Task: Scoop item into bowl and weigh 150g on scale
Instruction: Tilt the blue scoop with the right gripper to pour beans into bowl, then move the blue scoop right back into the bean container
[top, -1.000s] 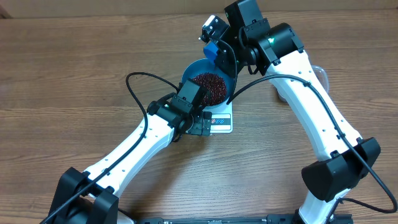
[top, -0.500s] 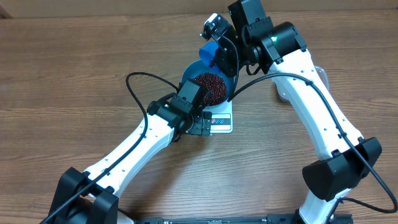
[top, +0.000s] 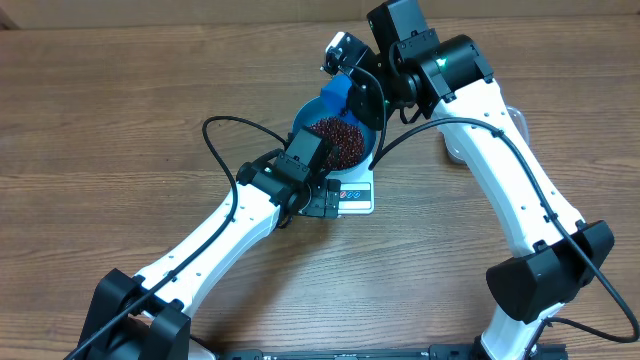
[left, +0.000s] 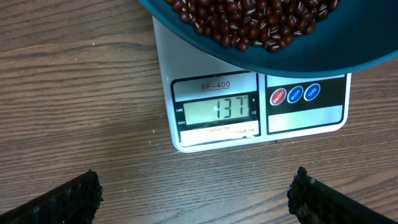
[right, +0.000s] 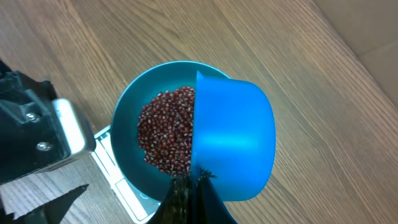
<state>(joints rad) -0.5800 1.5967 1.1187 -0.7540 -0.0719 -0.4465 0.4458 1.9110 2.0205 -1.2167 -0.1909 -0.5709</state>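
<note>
Right wrist: beans (right: 161, 137) seemingly below claw (right: 191, 183).

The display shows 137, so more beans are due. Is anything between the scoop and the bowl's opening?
Nothing visible. The scoop, held shut in the right gripper, hangs over the bowl rim; the left gripper sits open before the scale.
</note>
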